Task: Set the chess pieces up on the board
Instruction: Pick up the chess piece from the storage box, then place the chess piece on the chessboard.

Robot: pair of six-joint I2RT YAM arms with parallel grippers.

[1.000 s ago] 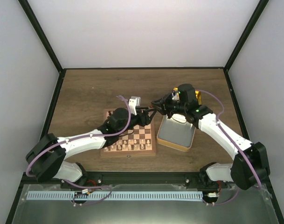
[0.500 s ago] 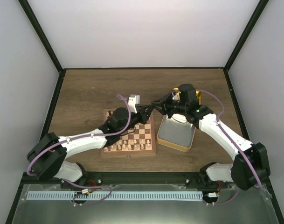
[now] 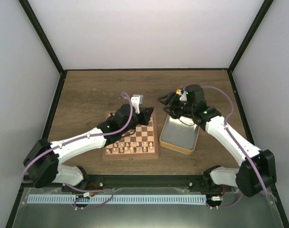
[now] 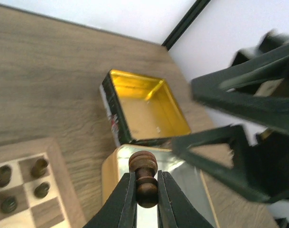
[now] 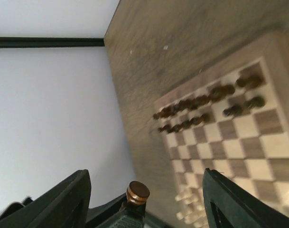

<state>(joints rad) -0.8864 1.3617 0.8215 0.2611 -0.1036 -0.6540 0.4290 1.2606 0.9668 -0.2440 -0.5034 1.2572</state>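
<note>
A dark brown pawn [image 4: 143, 176] hangs in the air, with my left gripper [image 4: 145, 190] shut on its narrow waist, base end up. In the top view that gripper [image 3: 148, 114] hovers over the far right corner of the board [image 3: 154, 154]. My right gripper [image 3: 166, 101] stands open just to its right, apart from the pawn. In the right wrist view its wide-spread fingers [image 5: 63, 199] flank the pawn's round base [image 5: 137, 191] without touching. Several dark chess pieces [image 5: 196, 102] stand in two rows on the board's far side.
Pale chessmen [image 3: 130, 148] stand on the board's near rows. A gold tin lid [image 3: 180, 135] lies right of the board, below the held pawn. The open gold tin [image 4: 144, 109] sits behind it. Black frame posts and white walls ring the table.
The right gripper opened and let go of the pawn, drawing back to the right. The left gripper closed on the pawn and now holds it alone.
</note>
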